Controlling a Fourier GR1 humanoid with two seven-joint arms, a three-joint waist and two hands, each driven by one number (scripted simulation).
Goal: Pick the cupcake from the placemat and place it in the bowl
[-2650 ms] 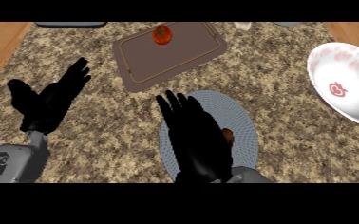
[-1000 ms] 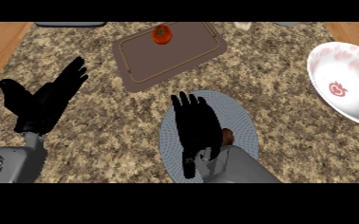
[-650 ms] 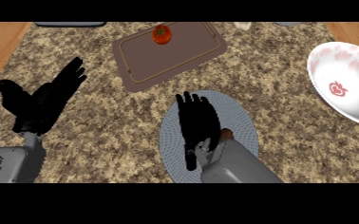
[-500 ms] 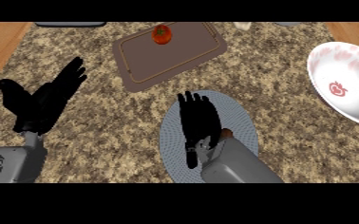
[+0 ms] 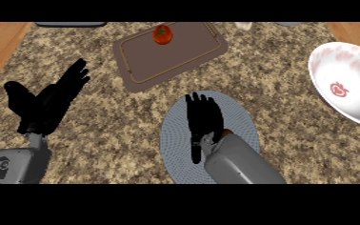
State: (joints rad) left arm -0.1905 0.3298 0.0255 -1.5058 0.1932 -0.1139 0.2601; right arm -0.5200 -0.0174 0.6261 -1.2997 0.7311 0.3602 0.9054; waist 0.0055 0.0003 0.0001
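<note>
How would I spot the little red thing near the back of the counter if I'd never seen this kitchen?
Look to the far side of the speckled counter for the brown tray lying at an angle. The tomato sits at the tray's far end, the only small, round, red thing there, with a green top.

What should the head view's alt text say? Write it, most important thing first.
The right hand hovers open over a round grey placemat, hiding most of the cupcake. A white bowl sits far right, a tomato on a brown tray behind; the left hand rests open.
</note>
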